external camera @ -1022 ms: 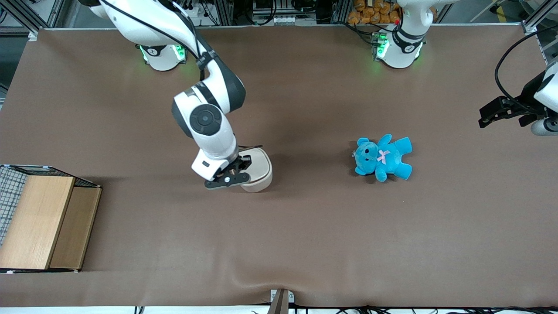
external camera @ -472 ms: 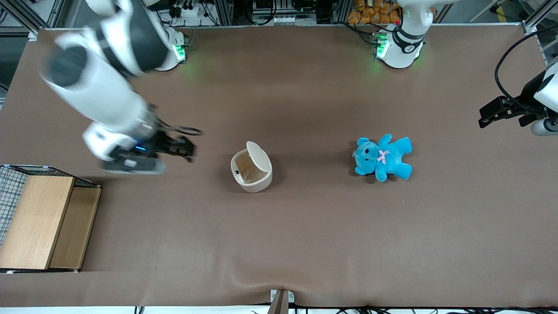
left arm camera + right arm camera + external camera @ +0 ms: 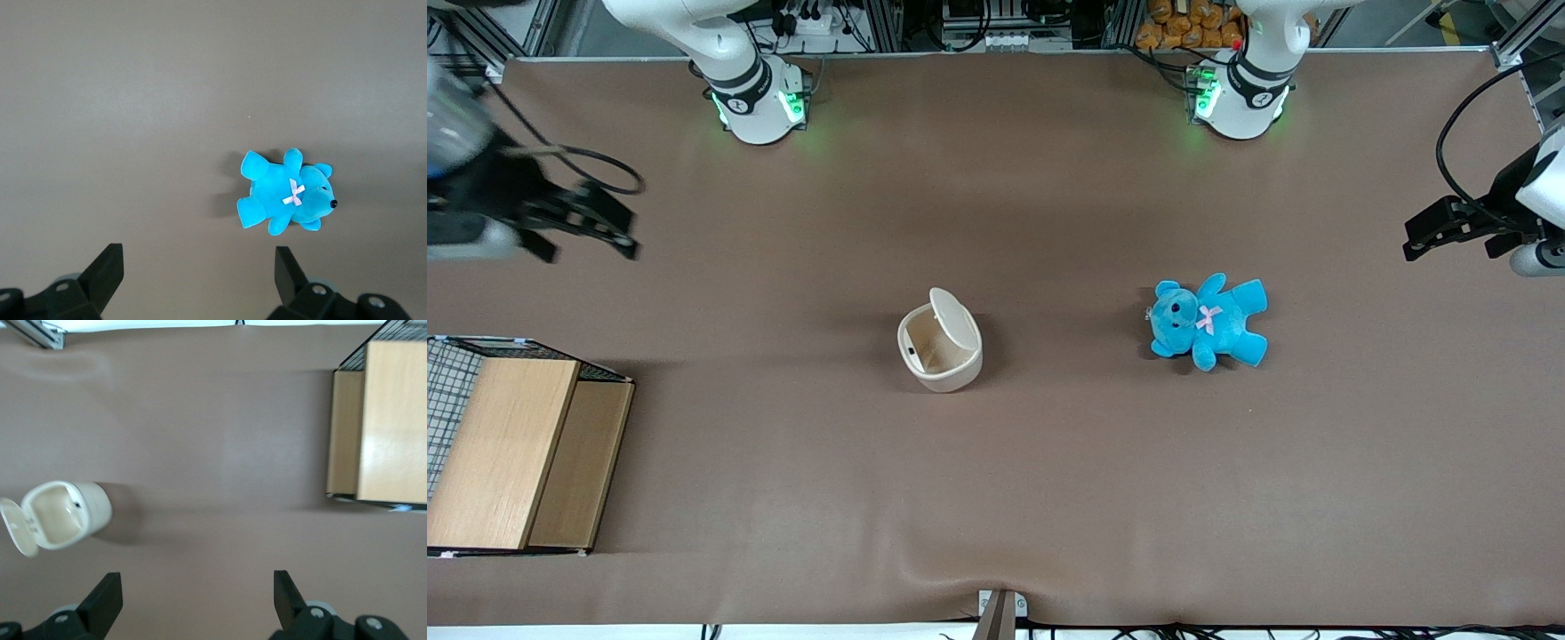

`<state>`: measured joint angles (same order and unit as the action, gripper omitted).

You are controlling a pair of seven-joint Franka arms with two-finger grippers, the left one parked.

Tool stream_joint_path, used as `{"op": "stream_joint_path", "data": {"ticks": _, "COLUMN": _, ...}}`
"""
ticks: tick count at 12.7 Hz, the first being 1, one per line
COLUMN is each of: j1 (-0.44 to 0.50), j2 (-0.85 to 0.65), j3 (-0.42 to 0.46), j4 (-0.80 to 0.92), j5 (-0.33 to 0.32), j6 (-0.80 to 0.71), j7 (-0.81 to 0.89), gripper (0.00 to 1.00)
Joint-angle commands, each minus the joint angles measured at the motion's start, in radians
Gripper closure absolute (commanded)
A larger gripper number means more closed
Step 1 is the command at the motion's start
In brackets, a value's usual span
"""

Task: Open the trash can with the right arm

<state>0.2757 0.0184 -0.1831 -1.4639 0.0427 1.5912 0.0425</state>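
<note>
1. Even overhead light, bright, no hard glare; table (image 3: 1049,489) shows a soft sheen.
2. Short soft shadows beside trash can (image 3: 940,338) and teddy (image 3: 1208,320).
3. Gripper (image 3: 583,222), open, motion-smeared at the working arm's end (right arm (image 3: 463,178) too).
4. Right wrist view slightly soft.

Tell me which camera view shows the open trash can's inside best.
The right wrist view: the trash can shows its beige inside, lid flipped up, at the left, beyond the open gripper. The front view shows it smaller, with the gripper far toward the working arm's end. The left wrist view misses it.
</note>
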Motion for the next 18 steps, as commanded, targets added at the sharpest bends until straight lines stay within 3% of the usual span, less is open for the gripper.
{"op": "stream_joint_path", "data": {"ticks": 1, "j1": -0.015, "j2": -0.051, "j3": -0.038, "j4": -0.033, "j5": -0.004, "j6": -0.031, "j7": -0.095, "gripper": 0.00}}
{"op": "stream_joint_path", "data": {"ticks": 6, "j1": -0.021, "j2": -0.057, "j3": -0.062, "j4": -0.033, "j5": -0.014, "j6": -0.040, "j7": -0.159, "gripper": 0.00}}
{"op": "stream_joint_path", "data": {"ticks": 18, "j1": -0.020, "j2": -0.055, "j3": -0.059, "j4": -0.024, "j5": -0.038, "j6": -0.112, "j7": -0.105, "gripper": 0.00}}
